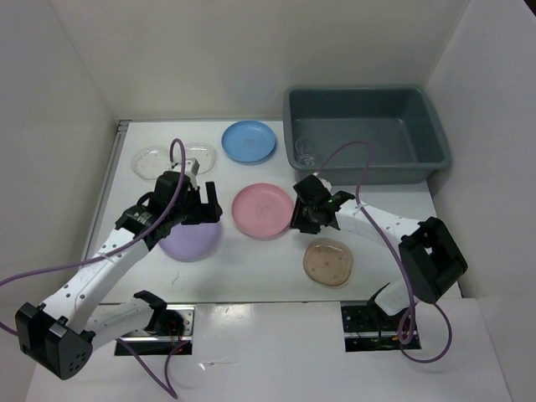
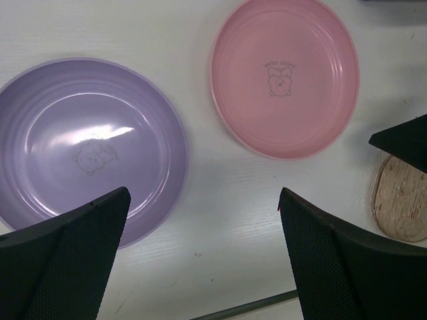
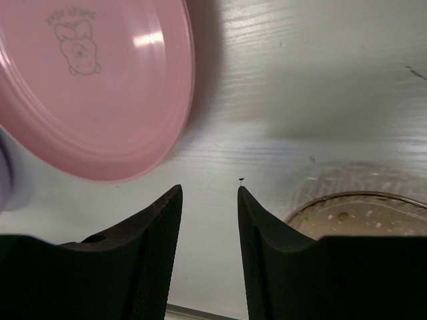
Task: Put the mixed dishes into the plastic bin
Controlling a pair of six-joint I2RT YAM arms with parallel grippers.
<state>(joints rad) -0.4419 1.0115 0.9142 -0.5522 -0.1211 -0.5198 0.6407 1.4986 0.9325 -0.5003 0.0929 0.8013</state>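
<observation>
1. Since every plate you can see lies flat on the white worktop (image 1: 251, 276), judge the task as barely begun. The plastic bin (image 1: 377, 172) sits at the far right corner, and I can't tell what the small clear glint inside it is.
2. Your left gripper (image 2: 200, 260) is spread wide and empty. It hovers toward the left side, over the gap between the lavender plate (image 2: 80, 147) and the pink plate (image 2: 285, 77).
3. Your right gripper (image 3: 208, 247) has its jaws partway apart with bare worktop between them, pinching nothing. It hangs just beside the pink plate's right rim, with the tan speckled plate (image 3: 360, 220) near on its other side.
4. The blue plate (image 1: 249, 141) lies by the middle of the far edge, and the clear plates (image 1: 155, 161) lie toward the far left corner.
5. These plates look like light, stiff, glossy plastic, so they are probably slippery. Take one by the rim, one finger under the lip and one inside. A flat plate will likely skid before it lifts.
6. The worktop is smooth and white with a faint grain. White walls stand close on the left, far and right sides. The bin's walls stand well above the worktop, so carry each plate above its rim.
</observation>
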